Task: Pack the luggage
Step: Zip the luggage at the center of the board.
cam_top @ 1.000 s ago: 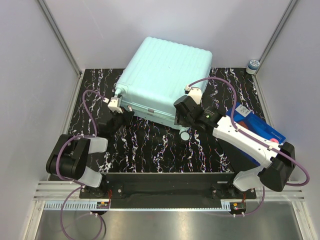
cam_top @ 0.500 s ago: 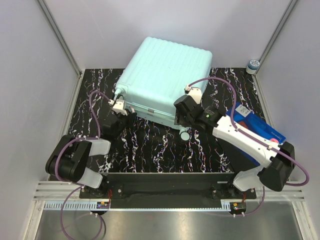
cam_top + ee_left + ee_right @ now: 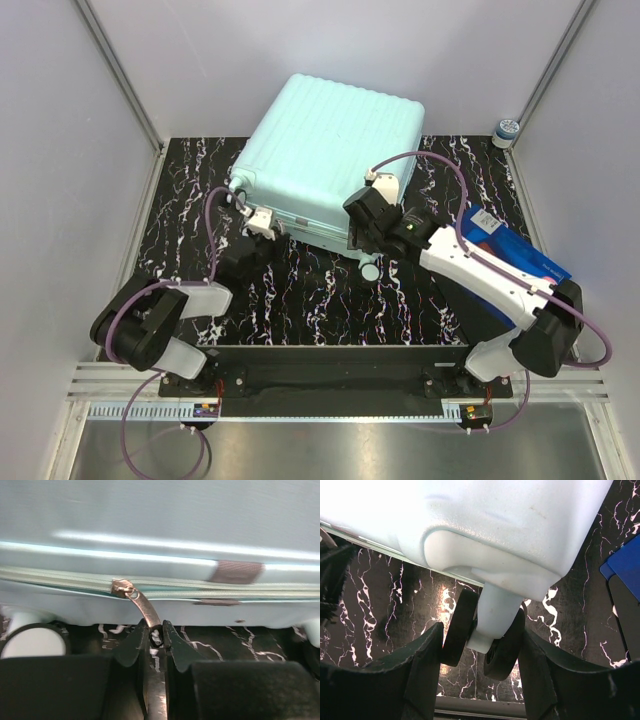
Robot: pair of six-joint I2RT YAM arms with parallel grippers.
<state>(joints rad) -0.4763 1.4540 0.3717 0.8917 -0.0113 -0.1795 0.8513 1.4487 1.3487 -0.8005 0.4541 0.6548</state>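
Black marbled desk carries everything. Nearest, the left hand is pinched narrow on the copper zipper pull, and the right hand clasps the twin wheel at the near corner. Beyond them the mint suitcase lies flat on its broad side toward the desk's back. A skewed tug could slip the thin pull free. If the wheel grip slides, the whole case drags instead.

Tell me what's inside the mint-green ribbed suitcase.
Its contents are hidden: the mint-green ribbed hard-shell suitcase lies with its halves together. Only the zipper line shows along its near side, where the left tool pinches the copper-coloured metal zipper pull.
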